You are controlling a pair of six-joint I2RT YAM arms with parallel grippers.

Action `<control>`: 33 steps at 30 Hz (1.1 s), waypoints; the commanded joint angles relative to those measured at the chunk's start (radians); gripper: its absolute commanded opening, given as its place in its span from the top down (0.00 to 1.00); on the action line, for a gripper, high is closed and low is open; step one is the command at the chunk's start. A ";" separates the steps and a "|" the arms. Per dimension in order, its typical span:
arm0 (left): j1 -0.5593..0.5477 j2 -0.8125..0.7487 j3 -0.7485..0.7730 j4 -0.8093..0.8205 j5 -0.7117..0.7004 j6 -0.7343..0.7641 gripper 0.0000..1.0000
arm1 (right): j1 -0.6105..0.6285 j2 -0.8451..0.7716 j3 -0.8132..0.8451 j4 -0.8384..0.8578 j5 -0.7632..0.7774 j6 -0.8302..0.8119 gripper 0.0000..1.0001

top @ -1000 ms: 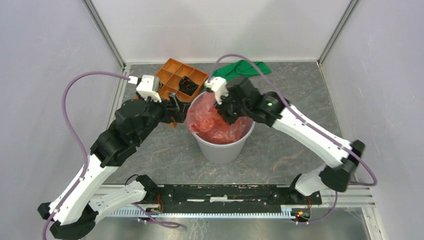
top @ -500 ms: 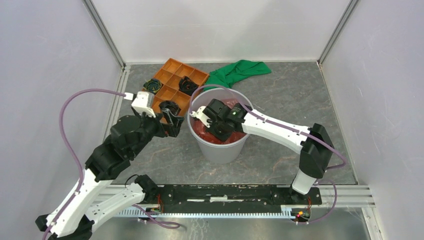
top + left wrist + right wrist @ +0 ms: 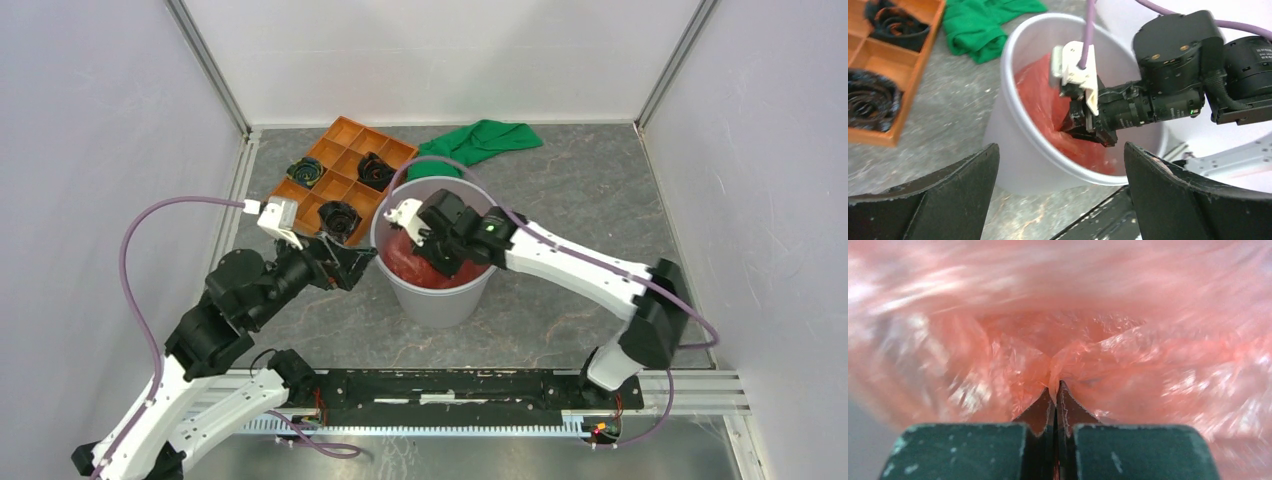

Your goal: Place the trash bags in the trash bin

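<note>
The red-pink trash bag point(image 3: 410, 258) lies crumpled inside the round greyish-white trash bin point(image 3: 432, 303) at the table's middle. It also shows in the left wrist view point(image 3: 1043, 102) inside the bin point(image 3: 1018, 150). My right gripper point(image 3: 443, 262) reaches down into the bin and is shut on a fold of the bag point(image 3: 1058, 360), which fills the right wrist view; its jaws point(image 3: 1054, 387) pinch the film between them. My left gripper point(image 3: 355, 262) is open and empty, just left of the bin's wall, with the jaws spread wide in the left wrist view point(image 3: 1060, 200).
An orange compartment tray point(image 3: 343, 135) with black coiled items stands behind my left gripper. A green cloth point(image 3: 478, 140) lies behind the bin. Side walls enclose the table; the arm-base rail runs along the near edge.
My left arm has moved slightly toward the near side, still beside the tray and bin. My right gripper went down into the bin with the bag and has shifted slightly inside it.
</note>
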 commanded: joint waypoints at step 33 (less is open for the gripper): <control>-0.001 0.146 0.040 0.159 0.076 -0.593 0.14 | -0.029 -0.459 -0.116 0.342 -0.040 0.208 0.99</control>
